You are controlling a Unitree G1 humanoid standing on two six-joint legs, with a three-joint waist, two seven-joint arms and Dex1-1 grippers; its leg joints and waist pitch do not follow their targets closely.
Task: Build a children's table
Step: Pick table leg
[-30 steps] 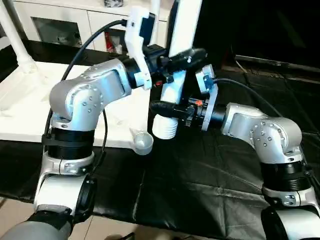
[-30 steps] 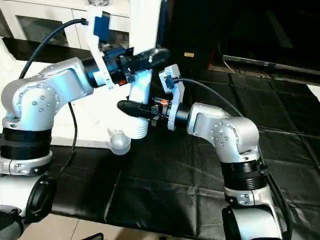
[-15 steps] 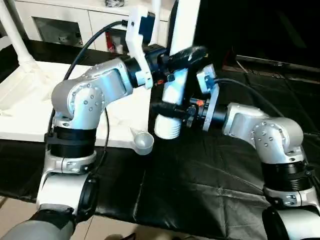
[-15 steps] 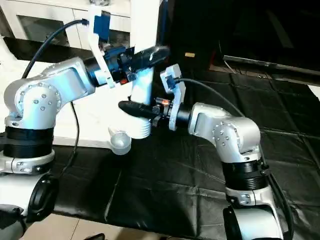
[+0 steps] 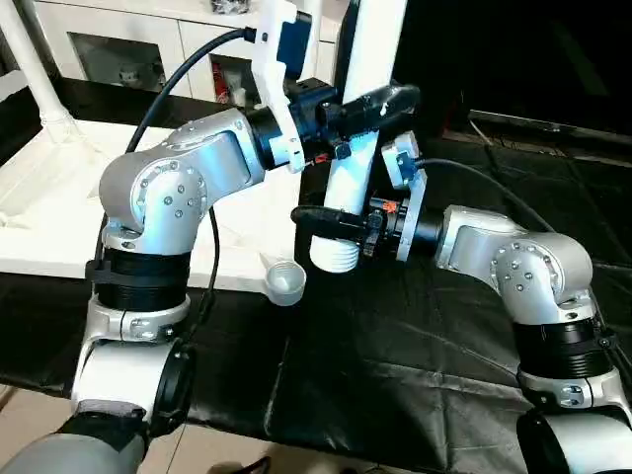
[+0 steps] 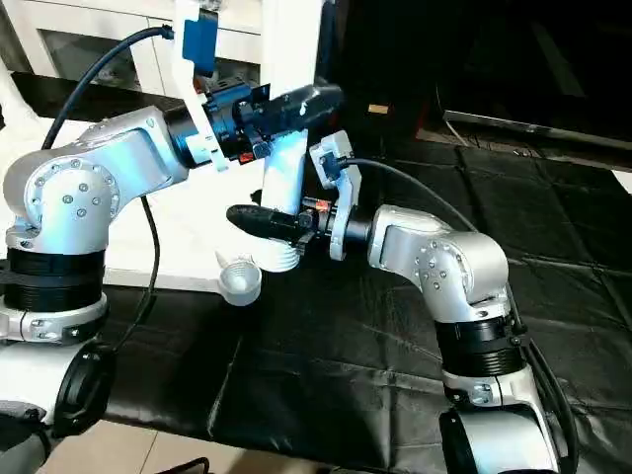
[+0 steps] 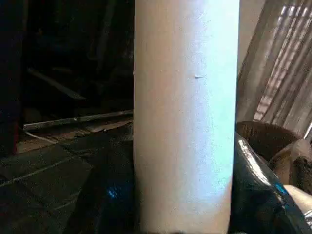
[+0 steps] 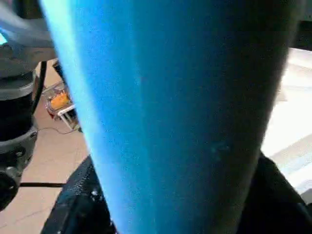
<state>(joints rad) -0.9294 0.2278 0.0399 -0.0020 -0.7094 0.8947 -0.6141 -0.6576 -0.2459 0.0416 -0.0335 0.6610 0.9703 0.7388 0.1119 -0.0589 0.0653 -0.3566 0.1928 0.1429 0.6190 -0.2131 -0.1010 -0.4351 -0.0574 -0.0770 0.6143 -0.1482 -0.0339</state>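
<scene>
A white table leg (image 5: 348, 188) stands nearly upright over the table's front edge, its ribbed threaded end (image 5: 336, 255) pointing down. My left gripper (image 5: 370, 104) is shut on the leg's upper part. In the left wrist view the leg (image 7: 185, 112) sits between that gripper's black fingers. My right gripper (image 5: 331, 222) reaches in from the right and sits around the leg just above the threaded end. The white table top (image 5: 39, 197) lies underside up at the left. Its round corner socket (image 5: 286, 281) is just left of and below the leg's end.
Another white leg (image 5: 35, 74) rises from the top's far left corner. A white cabinet with glass doors (image 5: 118, 49) stands behind. Black cloth (image 5: 395, 346) covers the work surface in front and to the right.
My left gripper has lifted the leg slightly and carried it a little to the right. My right gripper has stayed low on the leg.
</scene>
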